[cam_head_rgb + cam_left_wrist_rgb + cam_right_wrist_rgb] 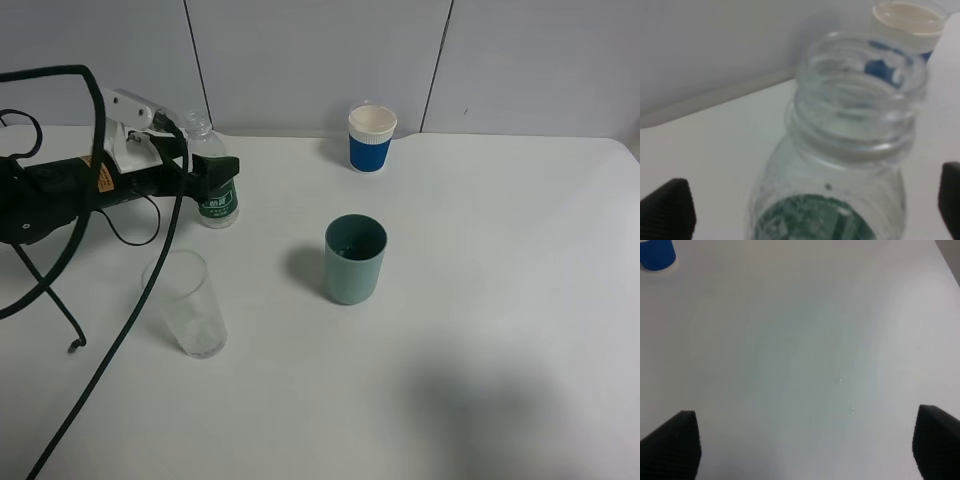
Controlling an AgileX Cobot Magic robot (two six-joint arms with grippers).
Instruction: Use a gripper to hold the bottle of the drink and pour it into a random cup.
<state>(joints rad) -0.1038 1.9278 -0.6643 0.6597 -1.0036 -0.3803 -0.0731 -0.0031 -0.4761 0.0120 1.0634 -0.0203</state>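
Clearly, the left gripper point(215, 178) is seen with its jaws spread wide on either side of the bottle of the drink point(213, 180), and in the left wrist view the bottle point(840, 165) stands upright between the two dark pads with bare table visible on both sides, so nothing is judged to be held. The bottle is uncapped, and a tip or a spill could be caused if one pad were brushed against it while the arm is moved. The clear glass point(190, 303) stands close beside the arm's trailing cables, and it could be knocked over if those cables were dragged. The cup point(355, 258) lies well beyond the fingertips, further along the table, with the blue and white paper cup point(371, 138) behind it. The right gripper point(805, 450) is shown spread wide over bare table, holding nothing.
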